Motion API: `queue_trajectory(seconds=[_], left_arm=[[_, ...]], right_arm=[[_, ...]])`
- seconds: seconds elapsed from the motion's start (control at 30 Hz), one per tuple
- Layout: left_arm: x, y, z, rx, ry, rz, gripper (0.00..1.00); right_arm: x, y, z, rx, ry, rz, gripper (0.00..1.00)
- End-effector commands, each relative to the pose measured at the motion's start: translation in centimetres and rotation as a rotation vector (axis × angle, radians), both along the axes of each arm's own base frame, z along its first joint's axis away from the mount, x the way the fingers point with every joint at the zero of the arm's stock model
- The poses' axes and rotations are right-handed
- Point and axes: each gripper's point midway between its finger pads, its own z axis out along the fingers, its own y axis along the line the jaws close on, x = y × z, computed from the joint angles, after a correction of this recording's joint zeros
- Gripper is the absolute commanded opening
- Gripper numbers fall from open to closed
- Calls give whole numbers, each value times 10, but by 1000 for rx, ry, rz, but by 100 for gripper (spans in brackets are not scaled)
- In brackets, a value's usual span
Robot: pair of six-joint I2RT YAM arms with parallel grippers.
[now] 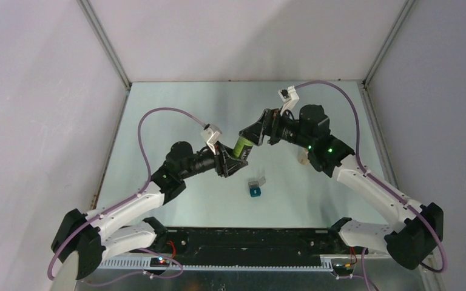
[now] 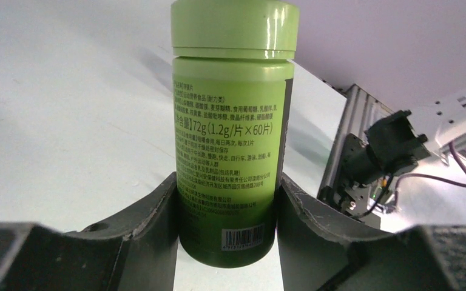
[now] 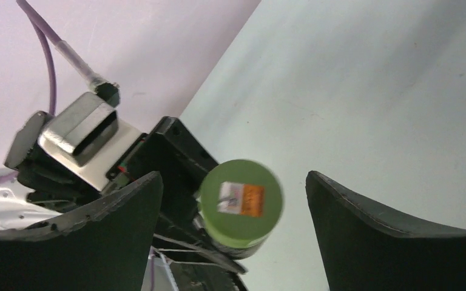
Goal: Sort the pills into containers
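Observation:
My left gripper [image 1: 233,159] is shut on the lower body of the green bottle [image 1: 241,146] and holds it tilted above the table. In the left wrist view the bottle [image 2: 230,139] stands between my fingers [image 2: 151,212] with its lime-green cap [image 2: 235,27] on. My right gripper [image 1: 247,134] is open at the bottle's cap end. In the right wrist view the cap [image 3: 241,203], with a white and orange sticker, lies between the spread fingers [image 3: 127,206] without touching them. A pale beige bottle [image 1: 303,158] shows partly behind my right arm. A small teal piece [image 1: 255,191] and a grey one [image 1: 256,182] lie on the table.
The pale table [image 1: 176,115] is walled at the back and on both sides, with metal frame posts [image 1: 106,45] at the corners. A black rail [image 1: 249,239] runs along the near edge between the arm bases.

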Motion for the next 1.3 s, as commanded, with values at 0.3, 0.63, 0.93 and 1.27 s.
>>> queue_trajectory(seconds=[0.3,0.63,0.93,1.27], left_arm=[[24,8,32,-59,-90,131,0],[21,9,35,-81,-81,126,0],[-4,-5,43,-110,-59,-36,0],[0,-6,40,-63,-77,-34,0]], right_arm=[[5,11,9,18,129,-165,84],[1,18,13,46,139,-23,55],[-39,-3,30,86,-126,530,30],[12,-24,12,17,-131,324,98]])
